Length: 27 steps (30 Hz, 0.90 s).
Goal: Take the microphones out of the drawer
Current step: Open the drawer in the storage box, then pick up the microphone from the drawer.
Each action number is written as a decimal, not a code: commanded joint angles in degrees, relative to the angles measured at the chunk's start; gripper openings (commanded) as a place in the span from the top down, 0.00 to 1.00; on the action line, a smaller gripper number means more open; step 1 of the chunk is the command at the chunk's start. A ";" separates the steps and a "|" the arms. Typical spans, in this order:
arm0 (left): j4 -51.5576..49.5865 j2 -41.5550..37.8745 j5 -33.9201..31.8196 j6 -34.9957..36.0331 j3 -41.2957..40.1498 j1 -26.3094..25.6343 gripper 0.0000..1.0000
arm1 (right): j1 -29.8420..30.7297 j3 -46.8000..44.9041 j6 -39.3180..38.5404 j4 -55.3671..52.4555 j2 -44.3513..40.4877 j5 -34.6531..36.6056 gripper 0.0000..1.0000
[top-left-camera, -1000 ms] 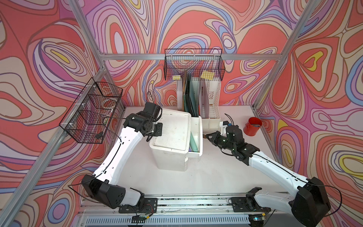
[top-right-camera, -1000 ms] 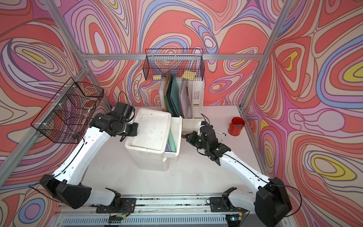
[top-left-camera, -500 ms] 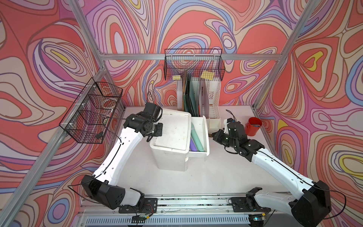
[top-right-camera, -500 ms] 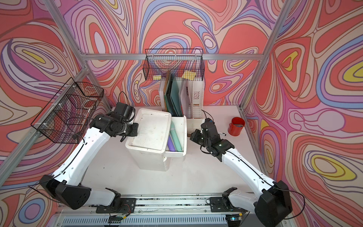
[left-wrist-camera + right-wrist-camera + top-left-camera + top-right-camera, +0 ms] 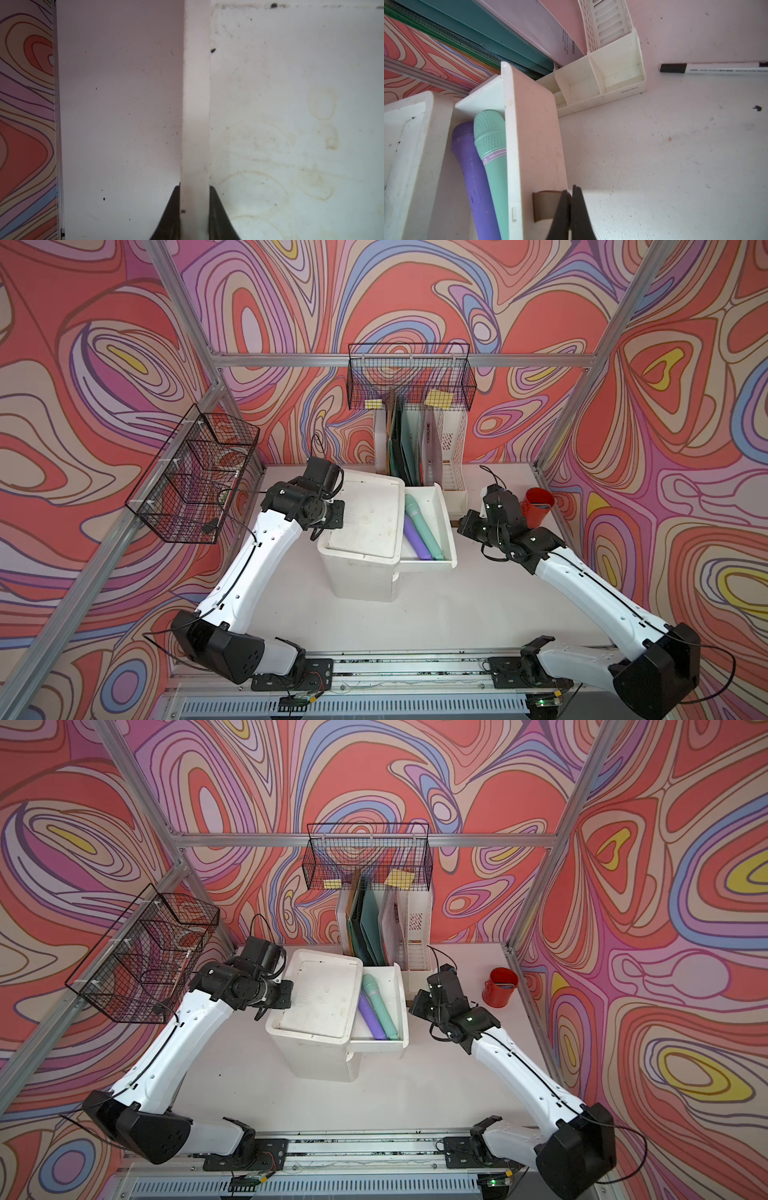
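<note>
Drawer [image 5: 428, 564], white, drawn out of the white cabinet [image 5: 365, 526] toward the right arm. Contents are two microphones lying side by side and touching, heads toward the back wall: the teal microphone [image 5: 424, 526] next to the drawer front, the purple microphone [image 5: 415, 538] on the cabinet side. Right gripper [image 5: 571, 192]: jaws pressed together on the brown tab [image 5: 546, 205] of the drawer front. Left gripper [image 5: 194, 188]: jaws clamped on the cabinet's raised edge, bracing it. We judge the opening done and the pick due next. We would let go of the tab without nudging the drawer back in and rise clear of the front panel. Then we would come down from above with the jaws wide and set across the teal barrel, below the head where it narrows. Little room shows on either flank, with the panel on one and the purple neighbour on the other, so we would lower slowly and close gently. We would leave the left grip as it is so the cabinet cannot slide, and lift straight up, clear of the file rack [image 5: 449, 456] just behind.
</note>
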 commanded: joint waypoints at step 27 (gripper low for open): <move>2.06 -1.14 -5.56 -0.63 -0.25 0.57 1.00 | 0.81 32.71 -19.91 -19.57 19.00 -14.65 0.40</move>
